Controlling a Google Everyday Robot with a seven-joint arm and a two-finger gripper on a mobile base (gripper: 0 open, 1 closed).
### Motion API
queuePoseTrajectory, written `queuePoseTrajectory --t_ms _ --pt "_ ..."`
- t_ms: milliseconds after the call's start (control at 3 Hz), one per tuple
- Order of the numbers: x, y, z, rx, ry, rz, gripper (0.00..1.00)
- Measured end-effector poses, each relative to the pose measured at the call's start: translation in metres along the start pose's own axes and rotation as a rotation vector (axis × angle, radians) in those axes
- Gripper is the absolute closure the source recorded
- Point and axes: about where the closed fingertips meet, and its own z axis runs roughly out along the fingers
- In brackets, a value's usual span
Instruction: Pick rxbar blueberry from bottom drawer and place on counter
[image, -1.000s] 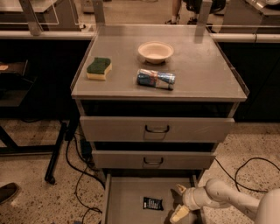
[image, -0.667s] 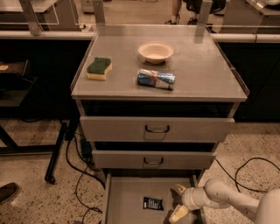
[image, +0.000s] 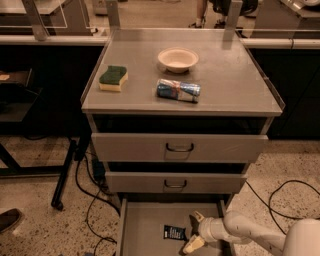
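Gripper (image: 194, 231) sits low inside the bottom drawer (image: 142, 227), at its right side, with its two pale fingers (image: 193, 244) spread wide and holding nothing. One fingertip points toward the back of the drawer, the other toward the front edge. The rxbar (image: 174, 232) lies flat on the drawer floor just left of the gap between the fingers, close to them; whether it touches either one cannot be told.

The arm (image: 250, 234) comes in from the lower right, white and nearly level, reaching leftward over the drawer's right wall with the wrist bent toward the bar.

The drawer is pulled out, and the bar is the only thing seen lying in it. Above it, the two upper drawers (image: 179, 148) are closed or nearly so, each with a dark loop handle. On the counter (image: 235, 80) rest a green and yellow sponge (image: 113, 78) at the left, a pale bowl (image: 178, 59) toward the back, and a shiny blue can (image: 178, 90) lying on its side near the front. Dark cables (image: 87, 200) trail across the speckled floor on both sides of the cabinet.
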Motion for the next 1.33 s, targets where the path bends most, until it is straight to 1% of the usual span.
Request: queuePoseTrajectory --t_ms 333,667,1000,1333 --pt "0.0 -0.001 0.013 -0.006 -0.012 0.001 0.0" --pt "0.002 -0.009 0.041 -0.02 -0.016 0.01 0.0" --pt "0.002 -0.009 0.041 -0.02 -0.016 0.01 0.0" --pt "0.0 -0.007 0.043 -0.014 -0.002 -0.014 0.0"
